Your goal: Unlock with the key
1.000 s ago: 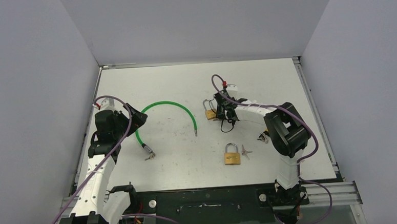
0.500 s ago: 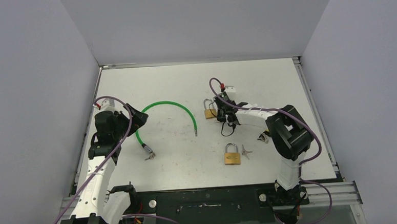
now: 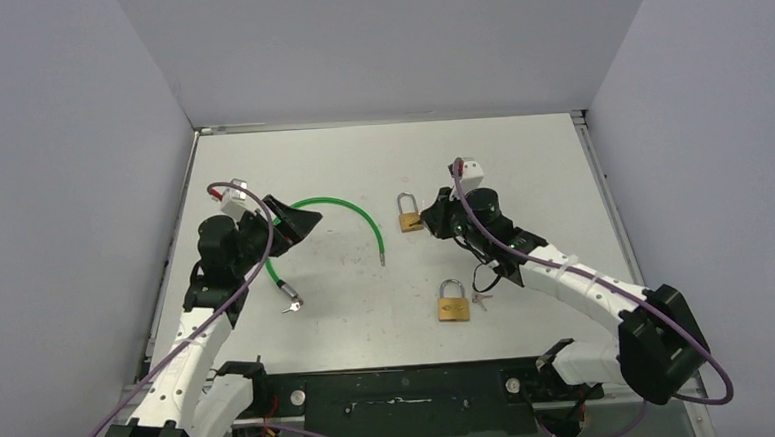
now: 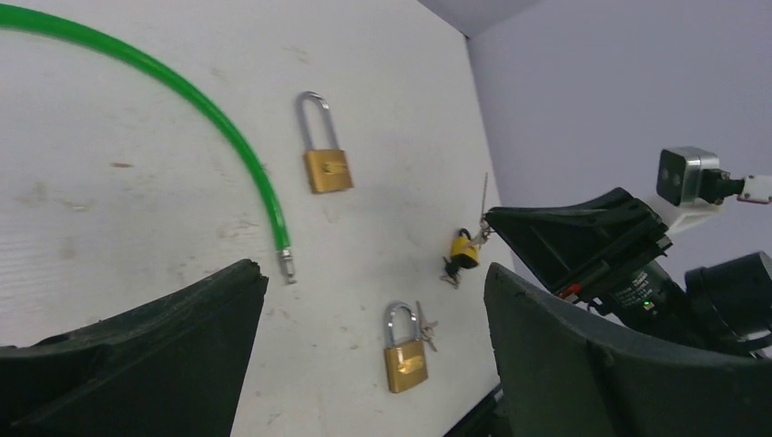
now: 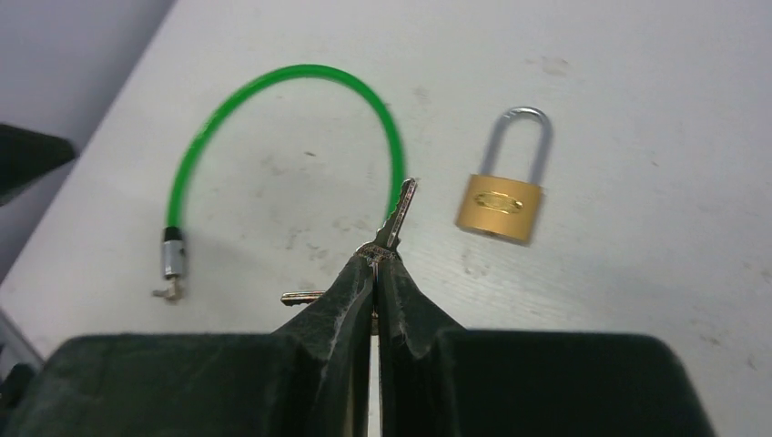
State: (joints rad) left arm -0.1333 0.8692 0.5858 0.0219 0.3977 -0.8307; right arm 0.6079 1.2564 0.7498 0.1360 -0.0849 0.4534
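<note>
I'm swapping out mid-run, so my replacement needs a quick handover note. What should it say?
Right gripper: shut on a key, held aloft near the far padlock.
Left gripper: open, holding nothing, by the green cable lock.
Near padlock lies flat, spare keys beside it.
Done: key in hand. Left: insert it in a padlock and turn; both padlocks look shut.

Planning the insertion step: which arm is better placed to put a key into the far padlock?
Right. The right gripper pinches a key, blade pointing forward, with the far padlock just ahead of it. The left gripper is open and empty, over by the green cable.
</note>
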